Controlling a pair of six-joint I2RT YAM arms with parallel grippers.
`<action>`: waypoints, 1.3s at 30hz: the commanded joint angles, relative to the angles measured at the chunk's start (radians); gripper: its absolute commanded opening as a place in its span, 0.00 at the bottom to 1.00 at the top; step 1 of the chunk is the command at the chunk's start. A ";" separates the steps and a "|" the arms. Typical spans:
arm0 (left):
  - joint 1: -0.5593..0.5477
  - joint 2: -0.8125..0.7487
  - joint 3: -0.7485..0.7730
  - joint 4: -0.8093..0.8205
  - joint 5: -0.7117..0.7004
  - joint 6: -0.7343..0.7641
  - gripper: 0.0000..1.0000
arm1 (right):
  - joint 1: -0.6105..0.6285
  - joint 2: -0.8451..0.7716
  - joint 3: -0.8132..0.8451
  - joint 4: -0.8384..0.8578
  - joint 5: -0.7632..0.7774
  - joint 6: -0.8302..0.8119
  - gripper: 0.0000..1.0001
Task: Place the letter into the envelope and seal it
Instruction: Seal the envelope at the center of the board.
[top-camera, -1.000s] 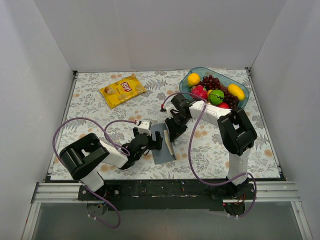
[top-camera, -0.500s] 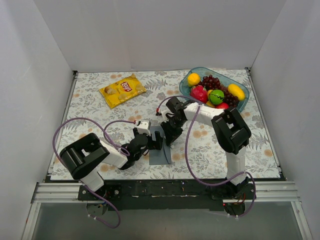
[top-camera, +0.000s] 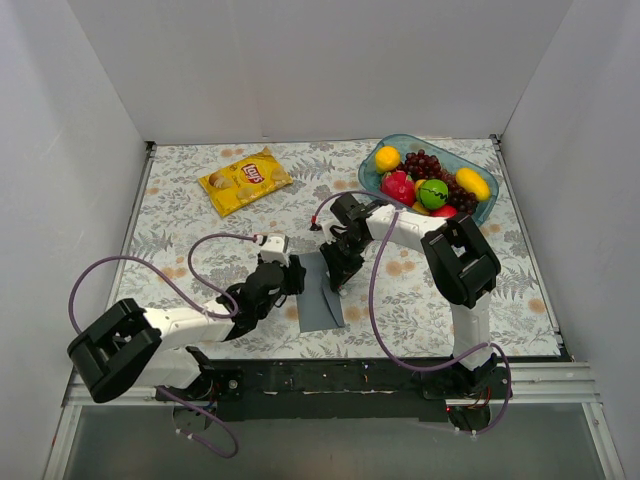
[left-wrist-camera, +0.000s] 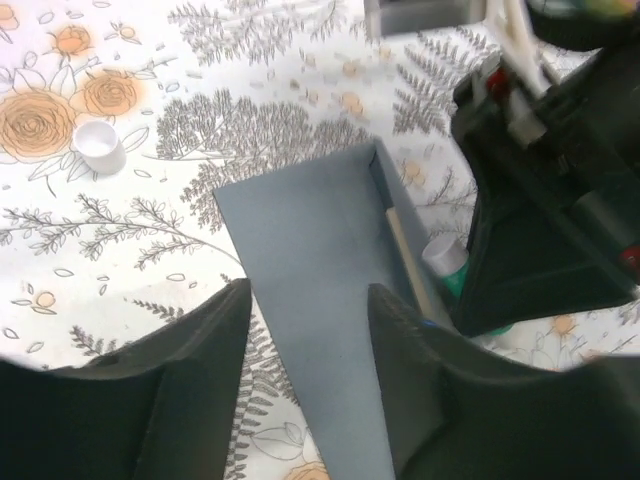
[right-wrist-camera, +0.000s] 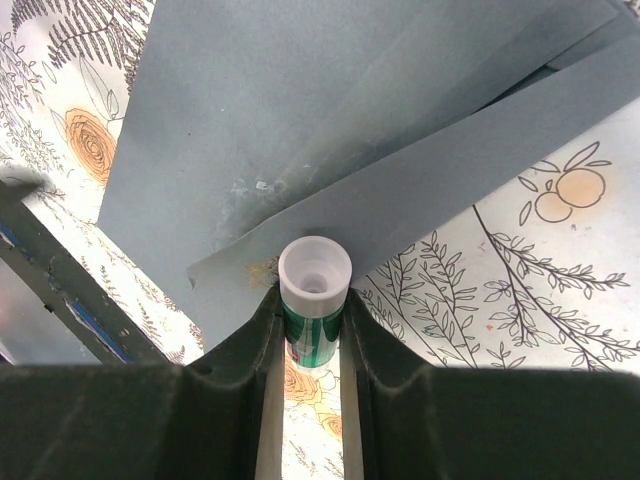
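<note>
Right hand (top-camera: 337, 270), pinching a glue stick (right-wrist-camera: 314, 290), meets the envelope's (left-wrist-camera: 300, 240) right flap; left hand (left-wrist-camera: 308, 310), spread, hovers just left.

Most of the letter (left-wrist-camera: 404, 258) is hidden inside the envelope (left-wrist-camera: 310, 250). Only a thin cream edge shows in the middle of the left wrist view. The envelope's lower end runs off the bottom edge there. The left gripper (left-wrist-camera: 308, 300) has blurry fingers (left-wrist-camera: 150, 410), cut off at the bottom. In the left wrist view, the right gripper (right-wrist-camera: 311, 312) hides most of the glue stick (right-wrist-camera: 315, 275).
</note>
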 joint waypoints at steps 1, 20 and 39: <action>0.009 -0.066 0.056 -0.058 -0.035 0.055 0.19 | 0.010 0.044 0.012 0.012 0.051 -0.014 0.01; 0.011 0.007 0.084 0.149 0.540 0.250 0.00 | 0.010 0.047 0.007 0.014 0.055 -0.010 0.01; -0.001 0.191 0.170 -0.043 0.441 0.270 0.00 | 0.010 0.054 0.025 0.012 0.058 -0.010 0.01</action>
